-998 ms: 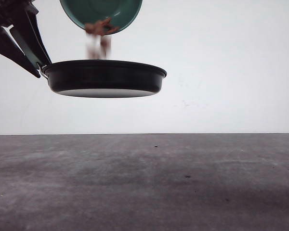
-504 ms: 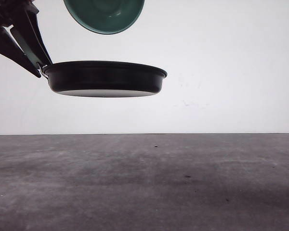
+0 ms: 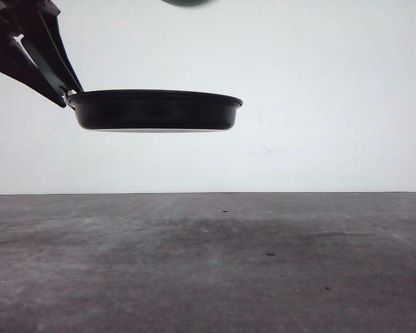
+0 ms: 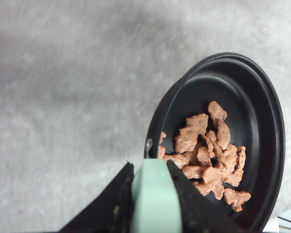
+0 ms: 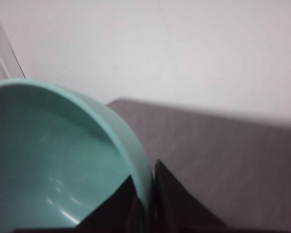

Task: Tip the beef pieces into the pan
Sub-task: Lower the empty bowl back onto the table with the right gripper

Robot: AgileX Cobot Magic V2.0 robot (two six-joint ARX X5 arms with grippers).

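Many reddish-brown beef pieces (image 4: 208,155) heaped in black pan (image 4: 252,102), left gripper (image 4: 153,194) clamping its mint handle (image 4: 155,199), right gripper (image 5: 145,204) pinching teal bowl (image 5: 58,165).

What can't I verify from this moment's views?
- Beef: in the front view the pan wall hides it.
- Bowl: cut off by the top edge in the front view, by the frame in the right wrist view.
- Pan handle: its end is cut off in the left wrist view.
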